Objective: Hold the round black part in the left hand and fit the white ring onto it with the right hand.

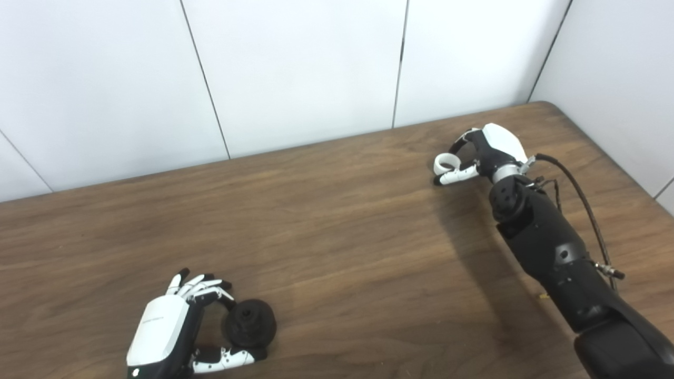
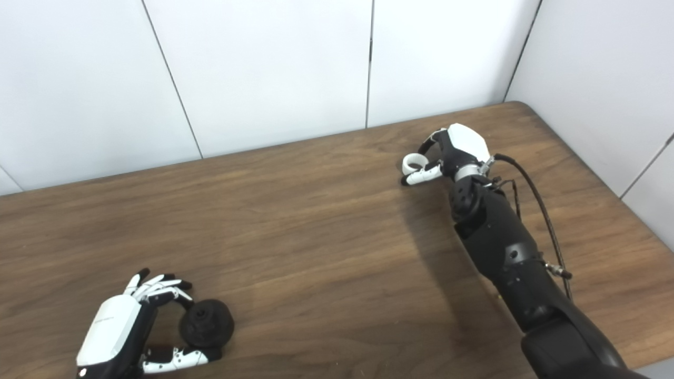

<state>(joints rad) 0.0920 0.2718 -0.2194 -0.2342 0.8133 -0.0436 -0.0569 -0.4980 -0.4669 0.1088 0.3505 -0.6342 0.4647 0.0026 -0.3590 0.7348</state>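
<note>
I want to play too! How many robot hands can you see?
2. The left hand is near the front of the table, its fingers around the round black part. The right hand is farther back, at the white ring.

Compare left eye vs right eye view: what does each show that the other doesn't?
Only the left eye view: more of the table surface to the left of the left hand.

Only the right eye view: the table's near right edge beside the right forearm, and more wall to the right of the table's far corner.

Both: the left hand's fingers curled around the round black part, which looks to rest on the table; the right hand, far right, closed around the white ring low over the tabletop; white wall panels behind.
</note>
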